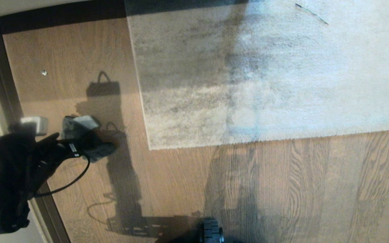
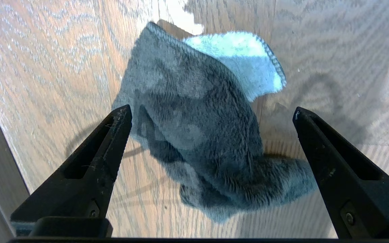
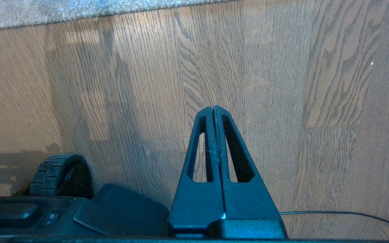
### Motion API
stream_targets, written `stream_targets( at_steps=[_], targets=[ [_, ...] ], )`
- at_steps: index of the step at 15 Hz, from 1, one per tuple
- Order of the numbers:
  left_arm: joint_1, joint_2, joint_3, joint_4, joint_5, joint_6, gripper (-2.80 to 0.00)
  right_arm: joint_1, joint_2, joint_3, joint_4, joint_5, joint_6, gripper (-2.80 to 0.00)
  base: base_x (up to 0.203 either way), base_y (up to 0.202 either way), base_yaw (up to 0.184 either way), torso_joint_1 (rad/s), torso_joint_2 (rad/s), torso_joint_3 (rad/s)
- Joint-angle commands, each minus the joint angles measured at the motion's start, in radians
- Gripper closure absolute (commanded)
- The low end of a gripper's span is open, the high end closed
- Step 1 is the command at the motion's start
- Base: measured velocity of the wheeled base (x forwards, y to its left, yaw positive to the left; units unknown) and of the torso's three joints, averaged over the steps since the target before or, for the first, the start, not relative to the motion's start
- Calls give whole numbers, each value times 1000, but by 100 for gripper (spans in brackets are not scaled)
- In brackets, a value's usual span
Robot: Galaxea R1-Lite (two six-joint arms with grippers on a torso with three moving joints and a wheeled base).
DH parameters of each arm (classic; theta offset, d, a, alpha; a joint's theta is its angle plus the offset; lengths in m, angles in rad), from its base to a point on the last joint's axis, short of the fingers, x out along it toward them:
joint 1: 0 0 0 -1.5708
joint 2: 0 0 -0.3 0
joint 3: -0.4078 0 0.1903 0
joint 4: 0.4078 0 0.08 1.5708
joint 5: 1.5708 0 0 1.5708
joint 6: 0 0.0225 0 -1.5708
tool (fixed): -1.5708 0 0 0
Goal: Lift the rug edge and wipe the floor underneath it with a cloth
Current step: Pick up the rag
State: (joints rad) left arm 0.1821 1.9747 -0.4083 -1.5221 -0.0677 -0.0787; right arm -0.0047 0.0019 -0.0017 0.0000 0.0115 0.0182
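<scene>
Because the cloth (image 2: pixel 201 135) must be in hand before any wiping can begin, the left pincer (image 2: pixel 211 114) hangs directly above it with its jaws spread wide, one finger to each side of the crumpled heap and neither touching it yet. That cloth lies bunched on the floor (image 1: pixel 181 182), well to the left of the rug corner and near the dark skirting strip (image 1: pixel 2 77), with a paler face turned up at its far end; spreading the jaws this wide looks meant to take in the whole lump in one closing. Further right, the rug edge (image 1: pixel 248 141) lies flat on the planks, not lifted, its square corner (image 1: pixel 150 146) being the nearest part to the cloth and probably the easiest place to raise. Right of the rug corner and closer to the robot's base (image 3: pixel 79 212), the right pincer (image 3: pixel 213 111) is parked over bare floor, closed tight on nothing, presumably kept for raising the rug.
</scene>
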Motion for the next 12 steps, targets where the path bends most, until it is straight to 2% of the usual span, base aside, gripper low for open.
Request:
stream_targets(
  at_steps=[1,12],
  targets=[
    [-1,24,-9,-48,-1,0,-280,0,0,0,0,1,0,0,0,0,0,0,0,0],
    [-4,85,-19,-48,-1,5,-280,0,0,0,0,1,0,0,0,0,0,0,0,0]
  ],
)
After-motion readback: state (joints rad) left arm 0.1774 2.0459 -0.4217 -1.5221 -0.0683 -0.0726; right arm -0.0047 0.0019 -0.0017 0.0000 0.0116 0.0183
